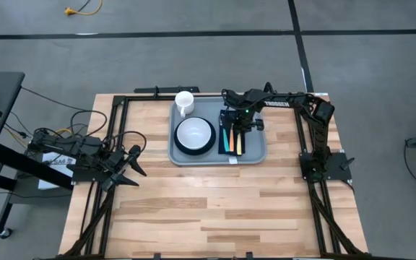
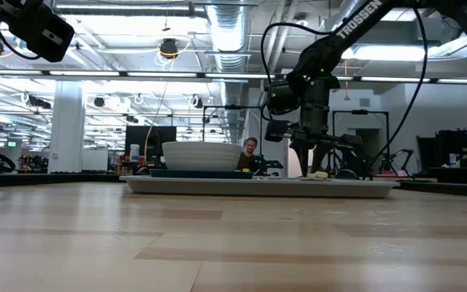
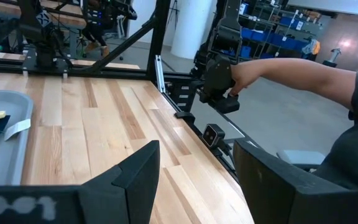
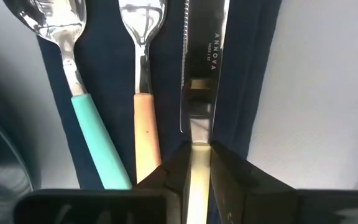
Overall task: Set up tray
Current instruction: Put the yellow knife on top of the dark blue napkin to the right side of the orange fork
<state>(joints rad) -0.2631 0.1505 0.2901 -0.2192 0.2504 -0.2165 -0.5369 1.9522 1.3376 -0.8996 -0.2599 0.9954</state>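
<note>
The tray (image 1: 255,153), a grey-blue rectangle with rounded corners and a low rim, lies on the far half of the wooden table (image 1: 215,209), slightly right of centre. On its left part sits a dark round plate (image 1: 194,149) carrying a white bowl (image 1: 194,132). A white mug (image 1: 184,102) stands at the tray's far left corner, at the rim.

On the tray's right part a dark blue napkin (image 4: 107,93) is spread, and three pieces of cutlery lie side by side on it: a spoon (image 4: 79,87) with a teal handle, a fork (image 4: 143,93) with a pale orange handle, and a knife (image 4: 201,81) with a serrated blade and a pale yellow handle.

The right gripper (image 1: 238,124) is lowered over the tray's right part. In the right wrist view its two dark fingers (image 4: 229,180) are nearly closed, pinching the knife at the junction of blade and handle; the knife lies alongside the fork.

The left gripper (image 1: 125,173) hangs at the table's left edge, well apart from the tray, its fingers (image 3: 135,180) partly open with nothing between them.

In the left wrist view a person's arm (image 3: 291,78) reaches from beyond the table edge to a dark device (image 3: 216,87) mounted on the frame.
</note>
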